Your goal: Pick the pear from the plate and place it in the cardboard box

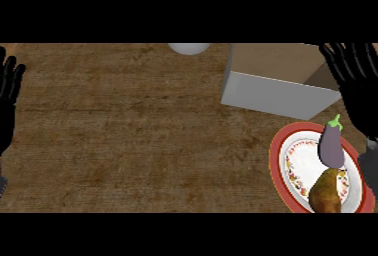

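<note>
Brownish pear [327,192] lies on the red-rimmed plate [275,159], its far end meeting a purple eggplant [331,145], just left of the right hand [360,95] and below its palm. That hand stands at the right edge with fingers straight, spread apart and empty, the cardboard box [277,89] just to its left. Well across the tabletop [133,140], the left hand [7,90] rests at the far left edge, fingers likewise straight, apart, holding nothing

Pear [327,192] and eggplant [331,145] share the plate [277,156] — cardboard box [275,93] beyond.
</note>
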You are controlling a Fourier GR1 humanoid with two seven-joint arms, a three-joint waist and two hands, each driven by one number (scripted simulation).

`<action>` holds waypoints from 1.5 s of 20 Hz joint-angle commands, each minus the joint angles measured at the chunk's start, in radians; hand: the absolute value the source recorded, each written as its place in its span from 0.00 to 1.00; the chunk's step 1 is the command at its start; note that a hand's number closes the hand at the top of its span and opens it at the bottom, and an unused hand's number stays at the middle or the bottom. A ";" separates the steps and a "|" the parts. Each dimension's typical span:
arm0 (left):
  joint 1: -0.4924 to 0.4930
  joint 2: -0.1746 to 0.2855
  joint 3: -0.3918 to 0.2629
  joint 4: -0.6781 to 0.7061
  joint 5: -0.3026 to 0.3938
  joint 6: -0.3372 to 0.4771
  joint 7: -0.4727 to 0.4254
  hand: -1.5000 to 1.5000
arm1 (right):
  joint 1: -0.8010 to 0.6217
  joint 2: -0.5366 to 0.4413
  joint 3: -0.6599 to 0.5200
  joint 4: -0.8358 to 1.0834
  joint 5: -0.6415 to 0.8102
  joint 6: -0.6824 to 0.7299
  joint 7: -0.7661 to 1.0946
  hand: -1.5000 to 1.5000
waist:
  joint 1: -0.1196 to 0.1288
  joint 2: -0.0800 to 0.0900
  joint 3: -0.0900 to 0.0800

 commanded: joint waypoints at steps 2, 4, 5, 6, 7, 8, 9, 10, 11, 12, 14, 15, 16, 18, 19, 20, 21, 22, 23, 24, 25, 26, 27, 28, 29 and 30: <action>0.029 -0.031 -0.097 0.006 -0.044 -0.040 -0.019 0.50 | 0.104 -0.087 0.077 0.085 0.301 -0.177 0.074 0.00 | -0.022 0.003 0.019; 0.036 -0.009 -0.126 0.009 -0.046 -0.072 0.015 0.50 | 0.173 -0.189 0.073 0.145 0.428 -0.251 0.149 0.00 | -0.086 0.010 0.009; 0.038 0.003 -0.134 0.014 -0.053 -0.082 0.020 0.50 | 0.203 -0.233 0.070 0.181 0.482 -0.282 0.184 0.00 | -0.114 0.018 0.003; 0.038 0.010 -0.148 0.015 -0.060 -0.091 0.027 0.50 | 0.232 -0.265 0.069 0.210 0.530 -0.312 0.209 0.00 | -0.145 0.026 -0.001; 0.062 -0.016 -0.162 0.034 -0.037 -0.095 0.044 0.50 | -0.020 -0.114 -0.083 -0.064 0.375 -0.376 -0.112 0.00 | -0.140 -0.097 0.034; 0.046 -0.002 -0.152 0.022 -0.052 -0.092 0.029 0.50 | 0.205 -0.359 0.090 0.175 0.620 -0.265 0.131 0.00 | -0.151 0.040 -0.036; 0.051 -0.002 -0.159 0.022 -0.053 -0.094 0.035 0.50 | 0.239 -0.399 0.088 0.203 0.684 -0.301 0.155 0.00 | -0.172 0.032 -0.027; 0.058 0.001 -0.170 0.019 -0.058 -0.102 0.036 0.50 | 0.257 -0.450 0.094 0.221 0.756 -0.326 0.173 0.00 | -0.174 0.023 -0.024; 0.064 -0.005 -0.182 0.023 -0.058 -0.105 0.040 0.50 | 0.275 -0.485 0.114 0.235 0.822 -0.344 0.195 0.00 | -0.170 0.026 -0.022; 0.057 -0.002 -0.190 0.022 -0.068 -0.106 0.042 0.50 | 0.297 -0.525 0.141 0.244 0.893 -0.353 0.206 0.00 | -0.173 0.024 -0.017; 0.061 -0.004 -0.210 0.020 -0.070 -0.119 0.049 0.50 | 0.319 -0.606 0.183 0.254 1.027 -0.367 0.253 0.00 | -0.152 0.016 -0.016; 0.075 -0.008 -0.228 0.024 -0.074 -0.128 0.051 0.50 | 0.329 -0.626 0.207 0.247 1.083 -0.374 0.282 0.00 | -0.138 0.012 -0.014; 0.059 -0.004 -0.231 0.022 -0.077 -0.133 0.056 0.50 | 0.328 -0.655 0.226 0.240 1.142 -0.373 0.314 0.00 | -0.131 0.009 -0.013; 0.059 -0.015 -0.255 0.010 -0.081 -0.141 0.059 0.50 | 0.338 -0.686 0.258 0.234 1.242 -0.368 0.404 0.00 | -0.108 0.000 -0.007; 0.062 -0.021 -0.268 0.010 -0.086 -0.141 0.061 0.50 | 0.339 -0.703 0.273 0.219 1.287 -0.354 0.443 0.00 | -0.101 -0.005 -0.007; 0.056 -0.025 -0.276 0.013 -0.086 -0.147 0.063 0.50 | 0.343 -0.699 0.294 0.210 1.324 -0.338 0.490 0.00 | -0.095 -0.001 -0.005; 0.055 -0.031 -0.288 0.015 -0.093 -0.146 0.065 0.50 | 0.343 -0.714 0.304 0.202 1.360 -0.312 0.538 0.00 | -0.093 -0.004 -0.005; 0.060 -0.035 -0.297 0.008 -0.094 -0.148 0.066 0.50 | 0.356 -0.704 0.327 0.195 1.394 -0.289 0.589 0.00 | -0.081 -0.007 -0.001; 0.054 -0.030 -0.297 0.014 -0.098 -0.155 0.065 0.50 | 0.355 -0.692 0.346 0.176 1.410 -0.247 0.636 0.00 | -0.068 -0.004 -0.002; 0.047 -0.033 -0.307 0.011 -0.107 -0.153 0.066 0.50 | 0.352 -0.669 0.362 0.161 1.427 -0.215 0.691 0.00 | -0.056 -0.002 0.002; 0.051 -0.040 -0.321 0.007 -0.109 -0.155 0.071 0.50 | 0.362 -0.644 0.384 0.150 1.440 -0.180 0.739 0.00 | -0.049 -0.003 0.004; 0.032 -0.055 -0.328 -0.002 -0.107 -0.153 0.077 0.50 | 0.356 -0.628 0.398 0.135 1.452 -0.135 0.795 0.00 | -0.045 -0.002 0.005; 0.032 -0.050 -0.328 0.003 -0.109 -0.157 0.079 0.50 | 0.363 -0.590 0.417 0.129 1.464 -0.100 0.860 0.00 | -0.035 0.000 0.009; 0.030 -0.048 -0.331 0.008 -0.110 -0.166 0.075 0.50 | 0.359 -0.565 0.430 0.109 1.472 -0.065 0.909 0.00 | -0.029 0.000 0.007; 0.018 -0.054 -0.345 0.010 -0.124 -0.163 0.079 0.50 | 0.363 -0.519 0.459 0.105 1.495 -0.035 0.971 0.00 | -0.022 0.006 0.012; 0.014 -0.066 -0.351 -0.001 -0.116 -0.163 0.087 0.50 | 0.358 -0.484 0.475 0.091 1.508 0.005 1.034 0.00 | -0.010 0.002 0.013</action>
